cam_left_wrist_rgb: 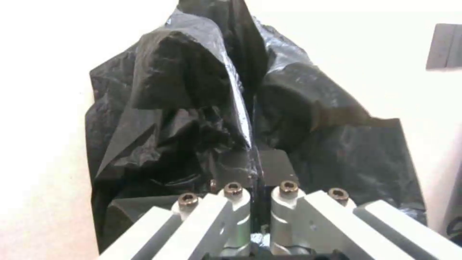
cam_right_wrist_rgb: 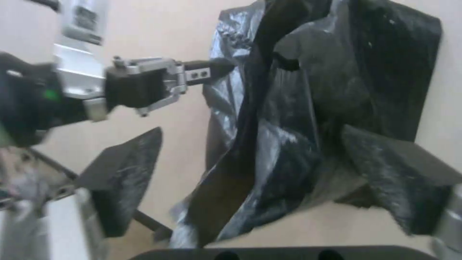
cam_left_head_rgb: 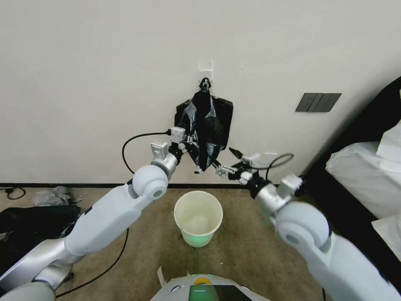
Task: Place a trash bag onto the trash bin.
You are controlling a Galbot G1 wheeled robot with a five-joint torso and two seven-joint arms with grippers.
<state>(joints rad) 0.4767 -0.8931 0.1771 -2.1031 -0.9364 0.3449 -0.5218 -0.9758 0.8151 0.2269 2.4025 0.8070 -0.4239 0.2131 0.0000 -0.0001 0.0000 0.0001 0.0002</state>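
Observation:
Black bags hang on the wall from a clip (cam_left_head_rgb: 204,85), above and behind the cream-white trash bin (cam_left_head_rgb: 198,192), which stands open on the carpet. My left gripper (cam_left_head_rgb: 189,147) reaches in from the left at mid height and is shut on a fold of the front trash bag (cam_left_wrist_rgb: 192,108). In the right wrist view that left gripper (cam_right_wrist_rgb: 219,68) meets the bag's edge. My right gripper (cam_left_head_rgb: 225,161) is open at the bags' lower right corner. Its two dark pads (cam_right_wrist_rgb: 125,180) stand wide apart, with loose glossy plastic (cam_right_wrist_rgb: 288,144) hanging between them.
A black heap (cam_left_head_rgb: 29,225) with silvery scraps (cam_left_head_rgb: 52,195) lies on the floor at the left. A dark wall plate (cam_left_head_rgb: 318,102) is at the right, with white bedding (cam_left_head_rgb: 367,175) below it. My base (cam_left_head_rgb: 204,288) stands just in front of the bin.

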